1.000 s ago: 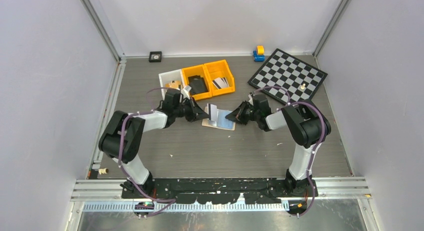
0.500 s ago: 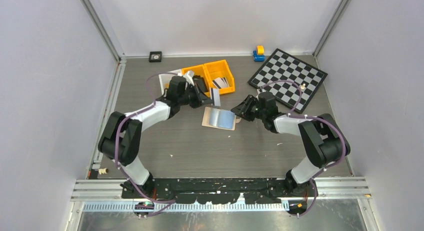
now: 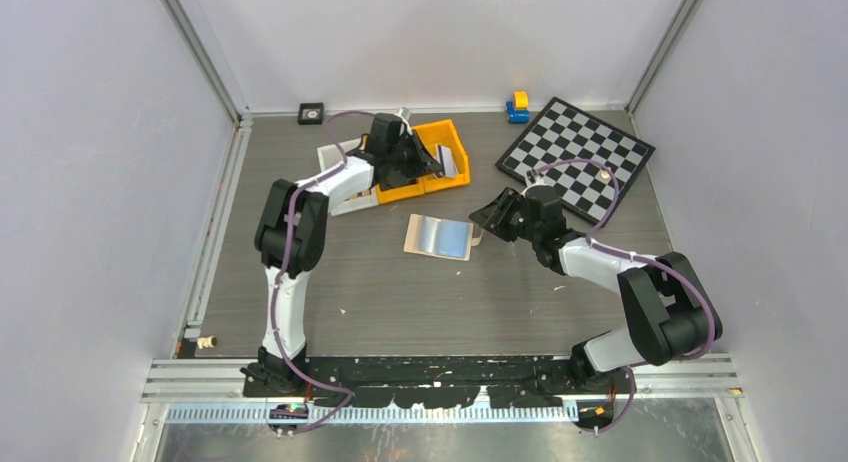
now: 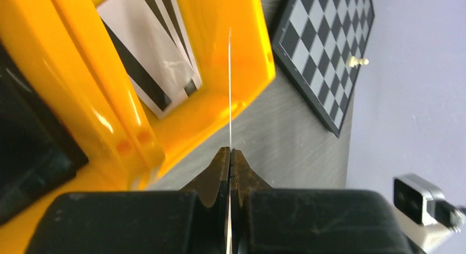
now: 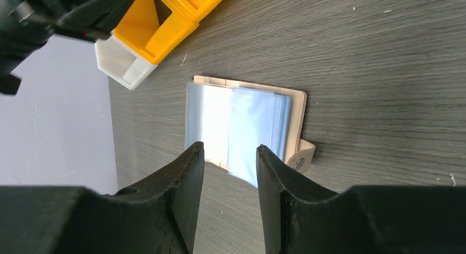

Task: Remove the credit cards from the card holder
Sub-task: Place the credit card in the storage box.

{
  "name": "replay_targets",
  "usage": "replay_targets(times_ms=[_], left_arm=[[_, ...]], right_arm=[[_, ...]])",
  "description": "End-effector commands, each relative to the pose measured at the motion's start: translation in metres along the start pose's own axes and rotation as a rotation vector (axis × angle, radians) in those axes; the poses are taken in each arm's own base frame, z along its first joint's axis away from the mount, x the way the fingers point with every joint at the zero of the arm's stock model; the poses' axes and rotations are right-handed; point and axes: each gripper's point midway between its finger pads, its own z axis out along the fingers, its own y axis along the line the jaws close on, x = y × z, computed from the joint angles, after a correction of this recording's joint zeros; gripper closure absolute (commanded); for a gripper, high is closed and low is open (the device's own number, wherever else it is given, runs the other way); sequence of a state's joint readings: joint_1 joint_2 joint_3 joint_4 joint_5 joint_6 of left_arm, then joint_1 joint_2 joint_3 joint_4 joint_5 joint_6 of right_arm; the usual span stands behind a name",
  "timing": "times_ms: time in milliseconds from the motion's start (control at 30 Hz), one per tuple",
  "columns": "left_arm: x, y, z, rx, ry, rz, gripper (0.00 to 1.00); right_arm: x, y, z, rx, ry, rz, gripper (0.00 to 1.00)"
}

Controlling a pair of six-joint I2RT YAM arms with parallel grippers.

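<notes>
In the overhead view the left arm covers most of the white open plastic bin and the left of the two joined yellow plastic bins, so their contents cannot be read there. The left wrist view cuts off a flat black item in the left yellow compartment at the frame edge.

The left pincer is pressed closed on one thin credit card. That card shows edge-on in the left wrist view, as a pale line, but from above its pale face with a dark stripe shows. It stands above the right yellow compartment. There, light credit cards with dark stripes lie flat, overlapping. From above, the left pincer and its card partly cover the bin's contents.

The beige bifold card holder with bluish see-through pockets lies open and flat on the grey wood-grain table, well apart from the bins. Whether cards sit in its pockets cannot be made out.

The right pincer stands partly open just beside the holder's right edge and holds nothing. Its wrist view frames the card holder between the two black fingers and shows a small snap tab on the holder's edge. The pincer does not touch the holder.

The black-and-white chessboard lies far right. A small white piece stands on it.
</notes>
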State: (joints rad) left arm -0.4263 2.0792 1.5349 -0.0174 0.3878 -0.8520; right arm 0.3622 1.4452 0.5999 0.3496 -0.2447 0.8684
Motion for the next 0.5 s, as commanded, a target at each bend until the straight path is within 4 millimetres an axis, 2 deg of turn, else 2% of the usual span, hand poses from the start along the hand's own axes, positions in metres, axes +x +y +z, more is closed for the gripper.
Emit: replay_targets(times_ms=[0,133,200,300,467], left_arm=[[-0.017,-0.003,0.015,-0.039,0.002,0.013,1.00],[-0.029,0.000,0.024,-0.069,-0.016,0.043,0.97],[-0.033,0.007,0.028,-0.094,0.000,0.046,0.91],[-0.034,0.011,0.030,-0.112,0.032,0.063,0.73],[-0.044,-0.010,0.009,-0.093,0.018,0.125,0.61]], right_arm=[[-0.015,0.007,-0.007,-0.002,-0.062,-0.025,0.53],[-0.022,-0.007,-0.013,0.106,-0.103,-0.028,0.28],[-0.025,-0.008,-0.016,0.124,-0.122,-0.033,0.26],[-0.027,-0.010,-0.018,0.147,-0.137,-0.046,0.26],[-0.022,-0.013,-0.013,0.176,-0.108,-0.068,0.24]])
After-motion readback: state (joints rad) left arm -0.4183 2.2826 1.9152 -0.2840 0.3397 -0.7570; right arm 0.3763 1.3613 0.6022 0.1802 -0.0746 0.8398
